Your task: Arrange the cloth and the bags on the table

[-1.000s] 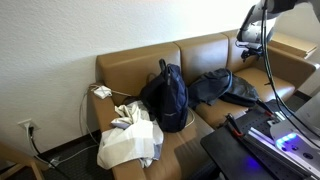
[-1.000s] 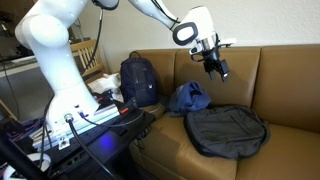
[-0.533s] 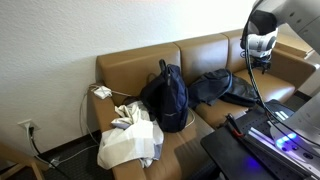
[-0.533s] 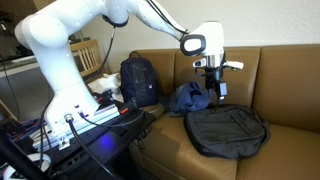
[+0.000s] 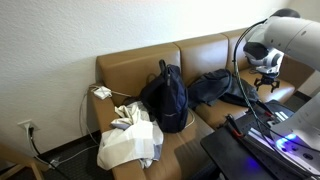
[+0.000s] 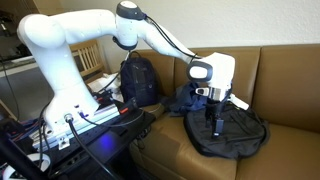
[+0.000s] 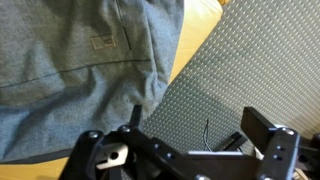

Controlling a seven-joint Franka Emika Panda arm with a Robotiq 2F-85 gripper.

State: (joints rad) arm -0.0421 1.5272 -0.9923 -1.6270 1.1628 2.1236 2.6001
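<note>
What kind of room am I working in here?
Probably a living room or lounge: a brown leather couch against a plain wall, a wall outlet low beside it, and a wooden chair nearby.

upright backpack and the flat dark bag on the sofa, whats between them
The blue cloth, crumpled on the sofa, lies between the upright backpack and the flat bag in an exterior view.

The sofa (image 6: pixel 288 88) is showing tan. The backpack (image 6: pixel 140 80) is looking black, the cloth (image 6: pixel 183 98) dark blue, the tote (image 5: pixel 128 142) white. In the wrist view the floor is showing a fine grey mesh pattern.
</note>
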